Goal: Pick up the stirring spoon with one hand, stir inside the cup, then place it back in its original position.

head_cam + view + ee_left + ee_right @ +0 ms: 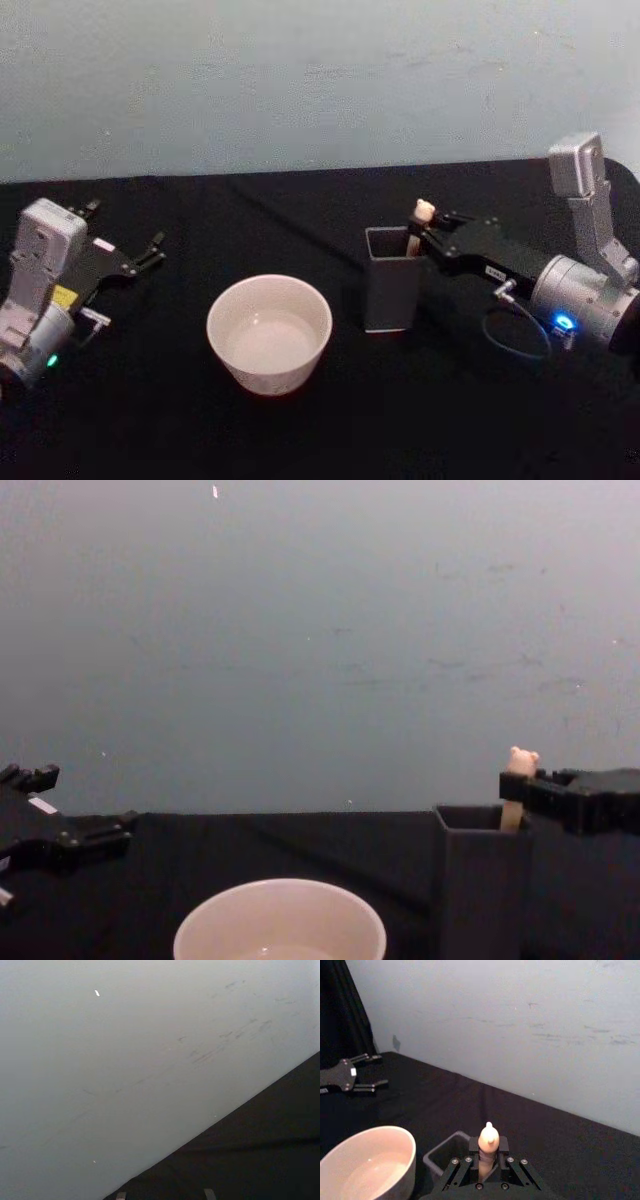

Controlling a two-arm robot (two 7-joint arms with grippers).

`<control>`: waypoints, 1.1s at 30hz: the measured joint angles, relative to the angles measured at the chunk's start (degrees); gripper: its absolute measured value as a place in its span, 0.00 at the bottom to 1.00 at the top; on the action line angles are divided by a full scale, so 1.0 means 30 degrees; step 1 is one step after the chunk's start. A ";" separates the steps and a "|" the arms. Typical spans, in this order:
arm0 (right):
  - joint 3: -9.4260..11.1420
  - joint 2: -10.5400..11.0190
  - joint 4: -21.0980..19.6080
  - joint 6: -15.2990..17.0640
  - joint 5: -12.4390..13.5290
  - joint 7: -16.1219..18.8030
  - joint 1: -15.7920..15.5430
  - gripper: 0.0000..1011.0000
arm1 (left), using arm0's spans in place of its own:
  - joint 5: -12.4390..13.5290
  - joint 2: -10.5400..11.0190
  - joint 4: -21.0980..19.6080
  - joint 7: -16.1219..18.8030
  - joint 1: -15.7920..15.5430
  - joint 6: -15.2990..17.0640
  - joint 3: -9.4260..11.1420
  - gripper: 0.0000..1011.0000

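Note:
The stirring spoon [423,213] stands upright in the dark grey holder box [391,282], at the box's right side. Its beige bear-head handle [519,763] sticks up above the rim, while shaft and bowl are hidden inside. My right gripper [428,232] reaches in from the right and is shut on the handle [488,1141] just above the box [441,1156]. The cream cup [269,332] sits left of the box with nothing in it. My left gripper [122,232] rests open at the far left, well away from the cup [369,1167].
A black cloth [330,430] covers the table, and a pale wall [320,640] rises right behind its far edge. The right arm's blue cable [515,335] loops over the cloth to the right of the box. The left gripper [381,1069] shows far off in the right wrist view.

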 joint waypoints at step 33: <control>0.1383 -0.0029 -0.2617 -0.0574 0.3324 -0.0751 0.0421 0.21 | 0.0000 -0.0001 -0.0001 0.0000 0.0000 0.0000 0.0000 0.99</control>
